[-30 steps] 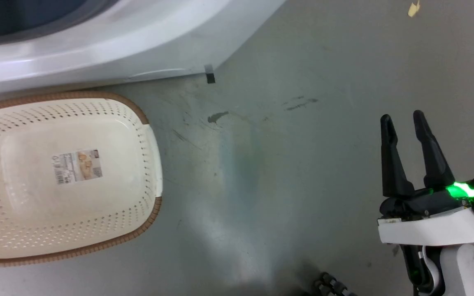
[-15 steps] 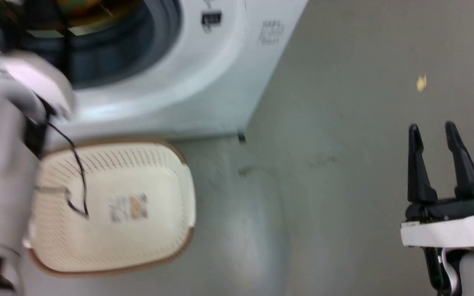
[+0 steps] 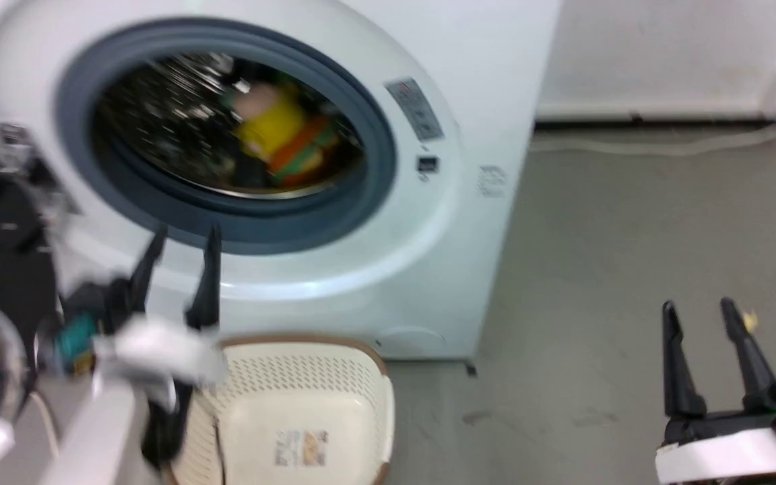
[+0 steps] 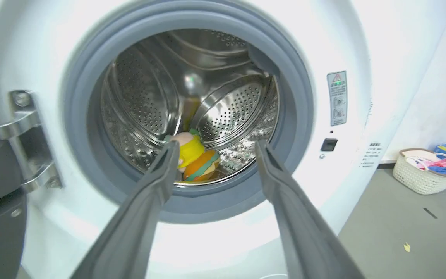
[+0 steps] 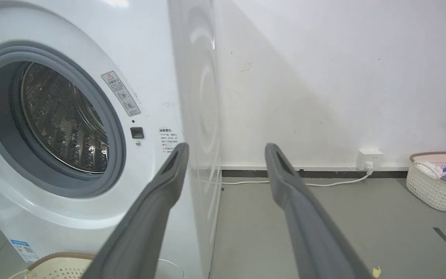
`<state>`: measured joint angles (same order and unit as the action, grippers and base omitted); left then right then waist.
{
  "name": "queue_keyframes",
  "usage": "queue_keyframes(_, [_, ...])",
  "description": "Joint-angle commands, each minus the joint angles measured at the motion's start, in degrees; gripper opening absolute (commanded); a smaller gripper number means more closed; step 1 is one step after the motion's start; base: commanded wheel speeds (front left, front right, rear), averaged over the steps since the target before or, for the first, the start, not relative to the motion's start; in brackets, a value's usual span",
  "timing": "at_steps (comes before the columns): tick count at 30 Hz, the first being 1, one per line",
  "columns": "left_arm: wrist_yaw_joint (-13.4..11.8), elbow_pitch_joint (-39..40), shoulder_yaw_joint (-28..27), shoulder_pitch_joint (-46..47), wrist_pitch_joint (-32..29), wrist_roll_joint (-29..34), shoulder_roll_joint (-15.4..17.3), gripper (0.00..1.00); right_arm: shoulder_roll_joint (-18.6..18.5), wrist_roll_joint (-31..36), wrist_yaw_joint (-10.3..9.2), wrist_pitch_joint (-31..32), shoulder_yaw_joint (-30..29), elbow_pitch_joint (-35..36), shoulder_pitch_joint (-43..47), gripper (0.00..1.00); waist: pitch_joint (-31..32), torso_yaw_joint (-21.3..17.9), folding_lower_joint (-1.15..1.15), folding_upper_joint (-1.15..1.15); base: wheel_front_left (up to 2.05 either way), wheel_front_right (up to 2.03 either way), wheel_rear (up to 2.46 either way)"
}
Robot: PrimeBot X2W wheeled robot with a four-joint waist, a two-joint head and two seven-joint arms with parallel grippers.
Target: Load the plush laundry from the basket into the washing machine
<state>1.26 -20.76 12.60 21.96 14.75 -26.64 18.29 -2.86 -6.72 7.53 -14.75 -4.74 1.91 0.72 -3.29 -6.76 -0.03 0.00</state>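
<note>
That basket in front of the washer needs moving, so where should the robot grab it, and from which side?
Probably its right-hand rim, from above, one finger inside the wall and one outside. The basket stands upright, mouth up; that side faces bare floor near the open right gripper, while the arm of the left gripper crosses the other side.

The grey floor (image 3: 597, 269) is carrying the washing machine (image 3: 428, 269), and the basket (image 3: 334, 391) is sitting just in front of its base. A white cable (image 5: 323, 183) is running along the foot of the wall. Well apart to the right, a second basket (image 5: 436, 190) is holding coloured cloth. A yellowish scrap (image 5: 376, 272) and a dark strip (image 5: 441, 235) are lying on bare floor.
</note>
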Motion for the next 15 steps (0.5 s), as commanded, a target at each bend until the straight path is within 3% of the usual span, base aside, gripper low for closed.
queue_keyframes(1, [-1.4,3.3,-0.9,-4.2,0.2,1.3,-0.6,1.00,0.0,0.4,-0.04,-0.2,0.5,-0.1,0.9,1.00,3.9,3.6,0.03,0.00,0.00,0.00,0.00])
queue_keyframes(5, [-3.0,9.9,-1.9,-12.0,0.2,3.7,-2.2,1.00,0.0,0.2,-0.04,-0.2,1.2,-0.1,2.2,1.00,4.7,4.2,0.03,0.00,0.00,0.00,0.00])
queue_keyframes(6, [-3.6,12.2,-2.9,-16.2,0.2,3.6,-4.1,1.00,0.0,0.3,-0.04,-0.2,1.8,-0.2,3.1,1.00,5.2,4.5,0.03,0.00,0.00,0.00,0.00])
queue_keyframes(15, [-4.5,14.1,-2.1,-24.6,0.2,11.0,-5.4,1.00,0.0,-0.2,-0.04,-0.2,3.5,-1.8,6.0,1.00,6.4,4.6,0.03,0.00,0.00,0.00,0.00])
